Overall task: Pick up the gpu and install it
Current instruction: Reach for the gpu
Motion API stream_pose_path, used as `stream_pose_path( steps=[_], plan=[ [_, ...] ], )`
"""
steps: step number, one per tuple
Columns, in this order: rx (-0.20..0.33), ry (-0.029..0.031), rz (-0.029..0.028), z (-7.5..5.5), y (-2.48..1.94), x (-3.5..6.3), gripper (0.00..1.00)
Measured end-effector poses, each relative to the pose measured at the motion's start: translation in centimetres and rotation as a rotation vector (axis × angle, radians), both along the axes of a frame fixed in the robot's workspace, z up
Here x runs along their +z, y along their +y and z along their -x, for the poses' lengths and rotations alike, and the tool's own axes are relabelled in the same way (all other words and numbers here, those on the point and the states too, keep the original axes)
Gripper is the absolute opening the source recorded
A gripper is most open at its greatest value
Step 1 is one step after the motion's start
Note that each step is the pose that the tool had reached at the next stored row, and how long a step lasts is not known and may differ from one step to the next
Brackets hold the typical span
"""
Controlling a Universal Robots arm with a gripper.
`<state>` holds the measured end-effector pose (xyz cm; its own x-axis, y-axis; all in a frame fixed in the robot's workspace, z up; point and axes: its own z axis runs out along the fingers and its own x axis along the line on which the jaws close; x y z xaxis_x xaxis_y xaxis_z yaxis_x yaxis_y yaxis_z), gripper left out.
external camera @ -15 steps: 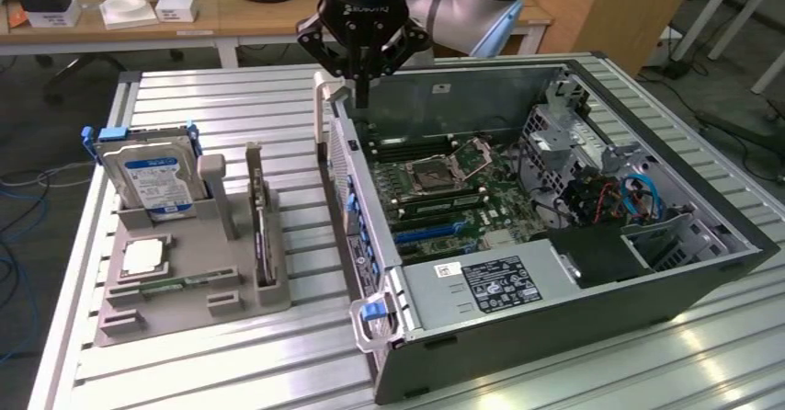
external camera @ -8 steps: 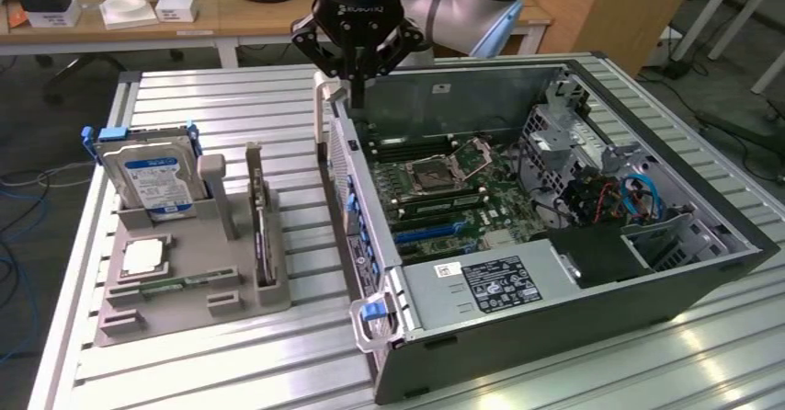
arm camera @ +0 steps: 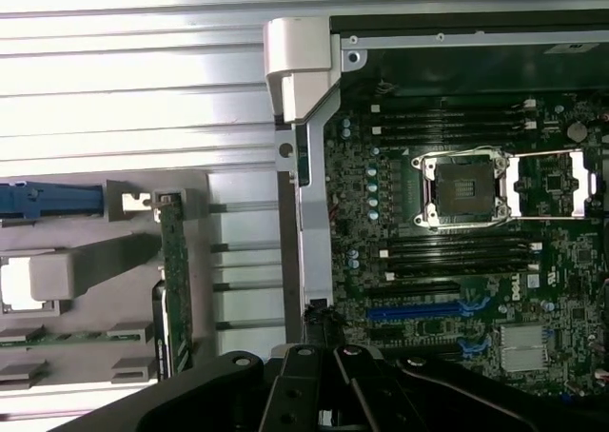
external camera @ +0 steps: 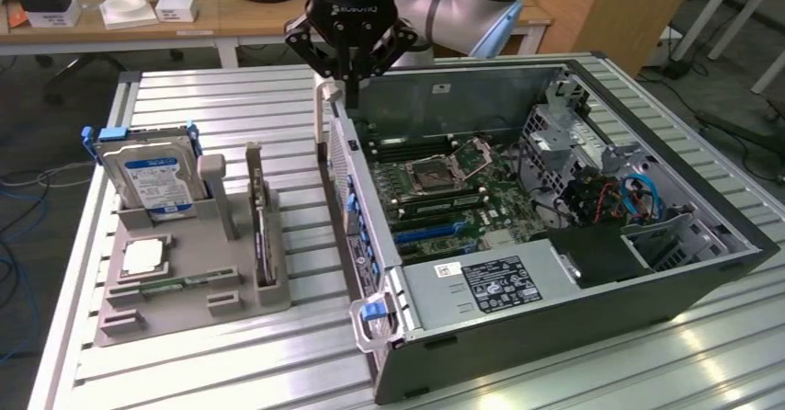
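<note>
Slatted aluminium table (external camera: 221,107), desks behind. Open computer case (external camera: 687,290) lies on its side with the motherboard (external camera: 448,194) exposed; a logo reading "DELL" shows on the board in the wrist view. Power supply (external camera: 491,281) carries a black printed label, text too small to read. Hard drive (external camera: 153,180) has a blue and white label. Gripper (external camera: 349,84) is marked "ROBOTIQ"; its jaws are drawn together, nothing between them, above the case's wall on the exterior view's left. Gpu (external camera: 260,226) stands on edge in a slot of the grey holder (external camera: 184,304), beside the case, well apart from the jaws.
</note>
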<state>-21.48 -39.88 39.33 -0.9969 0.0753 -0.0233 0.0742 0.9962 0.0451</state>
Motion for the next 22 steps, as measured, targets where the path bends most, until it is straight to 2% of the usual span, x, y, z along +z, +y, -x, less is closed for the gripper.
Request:
stream_pose_path(
  steps=[22],
  plan=[
    [0.000,0.0000,0.0000,1.7,0.00,0.00,0.10]
  ],
)
